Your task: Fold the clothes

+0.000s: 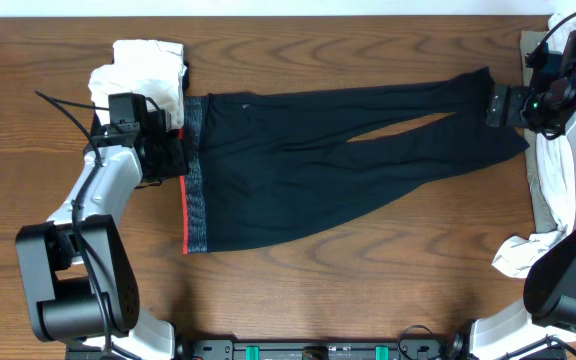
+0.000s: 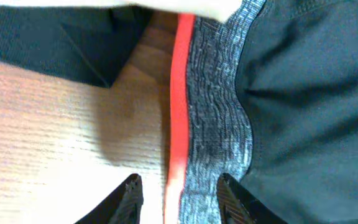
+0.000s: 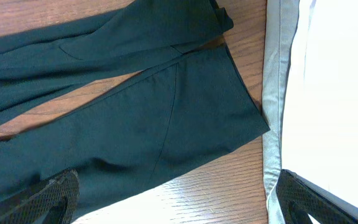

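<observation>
Wooden surface holds black leggings spread flat; left gripper straddles the grey waistband, jaws parted, while right gripper gapes wide above 2 leg ends.

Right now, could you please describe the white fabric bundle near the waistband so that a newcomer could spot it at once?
On the brown wooden table, long black leggings stretch across the middle. Follow them to their grey, red-edged waistband; the compact white fabric bundle sits at that band's far end. The other white and beige clothes lie loose at the opposite edge.
</observation>
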{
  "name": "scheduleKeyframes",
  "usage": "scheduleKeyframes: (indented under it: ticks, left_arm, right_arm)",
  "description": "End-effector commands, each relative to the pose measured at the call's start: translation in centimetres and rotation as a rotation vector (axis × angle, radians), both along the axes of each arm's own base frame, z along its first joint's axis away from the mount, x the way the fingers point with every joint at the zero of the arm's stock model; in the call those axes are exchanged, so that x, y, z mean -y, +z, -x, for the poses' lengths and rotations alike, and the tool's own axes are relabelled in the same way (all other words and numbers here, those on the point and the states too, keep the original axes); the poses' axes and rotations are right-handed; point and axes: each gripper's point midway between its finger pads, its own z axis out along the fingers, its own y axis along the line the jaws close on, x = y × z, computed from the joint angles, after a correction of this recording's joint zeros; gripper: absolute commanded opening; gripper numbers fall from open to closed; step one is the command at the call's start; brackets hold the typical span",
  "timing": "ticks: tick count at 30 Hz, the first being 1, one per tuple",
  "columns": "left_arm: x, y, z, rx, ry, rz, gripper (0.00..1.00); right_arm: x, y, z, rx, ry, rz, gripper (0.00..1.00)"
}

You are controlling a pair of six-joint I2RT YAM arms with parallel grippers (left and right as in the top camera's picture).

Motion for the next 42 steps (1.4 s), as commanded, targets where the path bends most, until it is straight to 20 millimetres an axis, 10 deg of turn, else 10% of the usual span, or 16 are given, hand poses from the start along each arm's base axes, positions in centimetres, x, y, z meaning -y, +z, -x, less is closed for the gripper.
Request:
scheduleKeyframes:
  ticks: [1, 12, 29, 35, 42]
  left_arm:
    - [0.8, 4.0, -1.6, 0.100, 0.031, 0.074, 0.45]
    - [2.4, 12.1, 1.3, 0.206, 0.154, 0.170, 0.54]
    - [8.8, 8.7, 8.4, -0.088, 0.014, 0.151, 0.56]
    - [8.3, 5.6, 9.5, -0.137, 0.021, 0.079, 0.44]
    - [8.1, 2.2, 9.8, -0.188, 0.032, 0.061, 0.41]
  right_arm:
    - [0.3, 0.0, 0.1, -0.001, -0.017, -0.004, 0.99]
    - [0.3, 0.0, 0.1, -0.001, -0.017, -0.004, 0.99]
    - [-2.5, -1.0, 1.4, -0.052, 0.036, -0.152, 0.98]
    - [-1.0, -4.2, 0.9, -0.099, 0.006, -0.094, 0.01]
    - [0.3, -9.7, -1.1, -0.138, 0.019, -0.057, 0.01]
